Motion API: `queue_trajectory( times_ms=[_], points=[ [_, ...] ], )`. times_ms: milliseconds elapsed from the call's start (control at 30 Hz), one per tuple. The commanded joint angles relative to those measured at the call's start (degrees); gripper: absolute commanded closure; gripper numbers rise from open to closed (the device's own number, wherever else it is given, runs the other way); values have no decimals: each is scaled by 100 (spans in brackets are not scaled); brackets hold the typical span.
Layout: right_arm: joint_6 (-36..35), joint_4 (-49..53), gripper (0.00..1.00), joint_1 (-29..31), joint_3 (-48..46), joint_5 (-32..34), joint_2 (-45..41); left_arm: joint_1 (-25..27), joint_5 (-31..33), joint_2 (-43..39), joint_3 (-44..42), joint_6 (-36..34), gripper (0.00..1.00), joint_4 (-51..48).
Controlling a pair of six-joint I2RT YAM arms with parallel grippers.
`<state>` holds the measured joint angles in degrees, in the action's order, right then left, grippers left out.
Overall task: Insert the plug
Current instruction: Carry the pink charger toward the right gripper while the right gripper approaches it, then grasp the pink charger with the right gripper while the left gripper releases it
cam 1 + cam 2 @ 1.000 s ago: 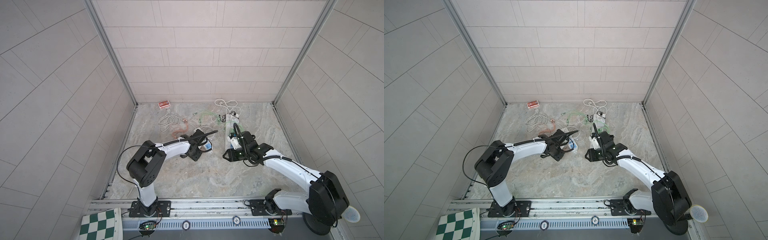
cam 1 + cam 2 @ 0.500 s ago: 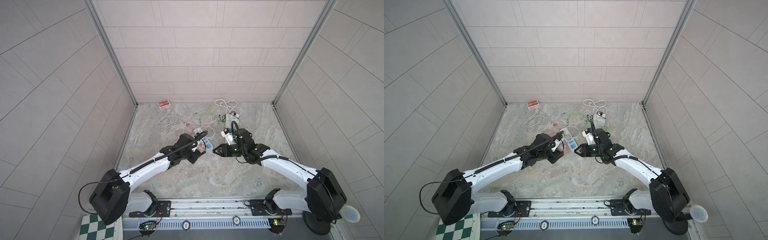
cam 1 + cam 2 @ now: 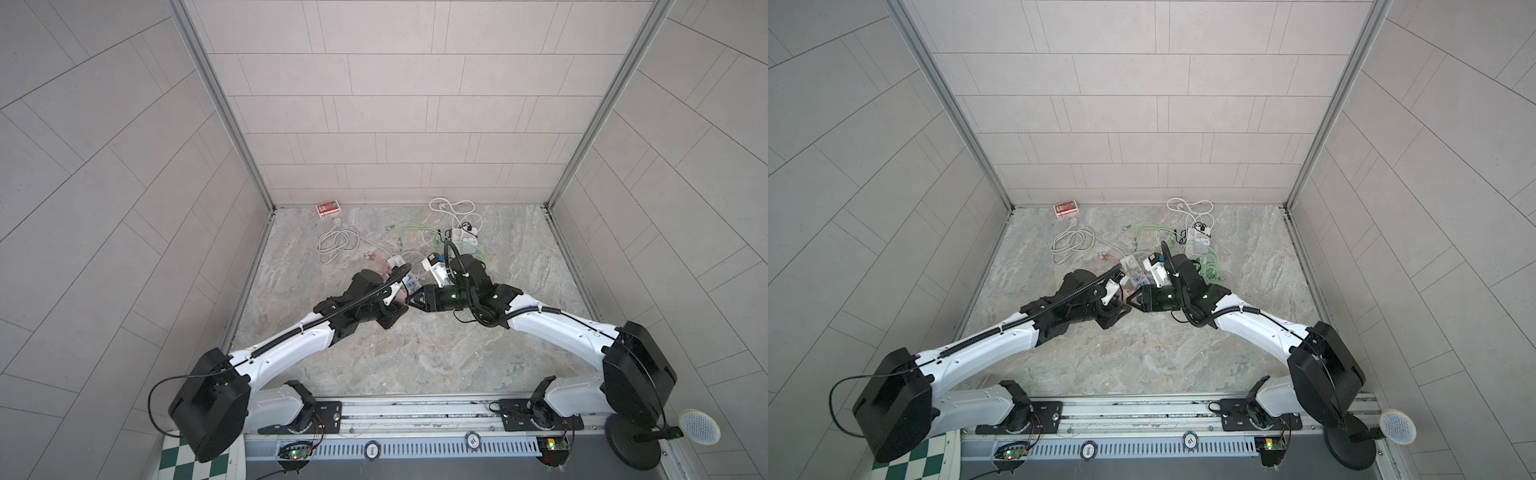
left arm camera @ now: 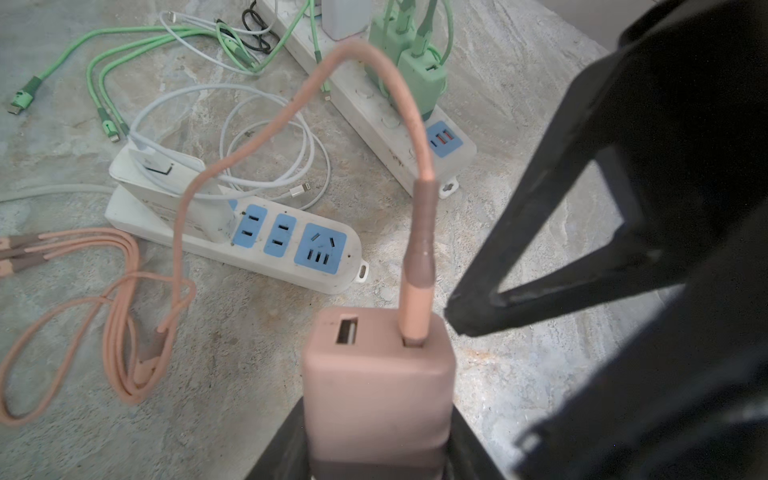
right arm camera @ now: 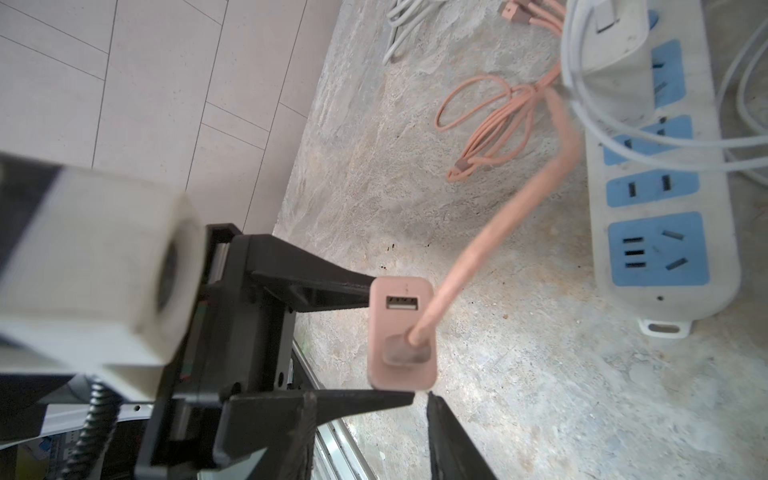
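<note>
While my left gripper [image 4: 376,419] is clamped on the pink charger [image 4: 376,374], held above the stone surface [image 4: 249,374] near the white power strip [image 4: 353,268] with its pink cord [image 4: 420,232] plugged in, my right gripper [image 3: 412,300] hangs beside it, jaws partly apart and empty.

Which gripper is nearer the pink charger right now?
Left. The left gripper is shut on the pink charger, a finger on each side. The right gripper has its tip close beside it; contact can't be judged.
</note>
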<state>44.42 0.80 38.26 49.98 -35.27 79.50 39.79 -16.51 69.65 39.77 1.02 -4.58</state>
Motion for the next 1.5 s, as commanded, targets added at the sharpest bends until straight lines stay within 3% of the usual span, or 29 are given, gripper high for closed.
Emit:
queue_trajectory(
  times_ms=[0,567,767,867,967,1033,1267,1467],
  points=[
    [-77,145,56,32,213,176,116,39,-79,-244,-124,-81,65,192],
    [-171,243,60,270,396,21,487,42,-49,-465,-463,-128,65,791],
    [-290,335,74,278,458,-66,648,40,-44,-455,-487,-134,64,908],
    [-477,504,88,272,559,-51,748,41,146,-444,-507,-91,50,917],
    [-812,773,98,212,706,121,798,45,397,-402,-531,-29,36,868],
    [-1126,1164,100,120,888,429,850,39,571,-380,-558,16,31,845],
    [-2246,2221,100,-66,1532,1799,1168,41,1007,-376,-645,282,30,750],
    [-2593,2451,100,-160,1938,2159,1750,46,1033,-409,-752,599,30,771]
  ],
)
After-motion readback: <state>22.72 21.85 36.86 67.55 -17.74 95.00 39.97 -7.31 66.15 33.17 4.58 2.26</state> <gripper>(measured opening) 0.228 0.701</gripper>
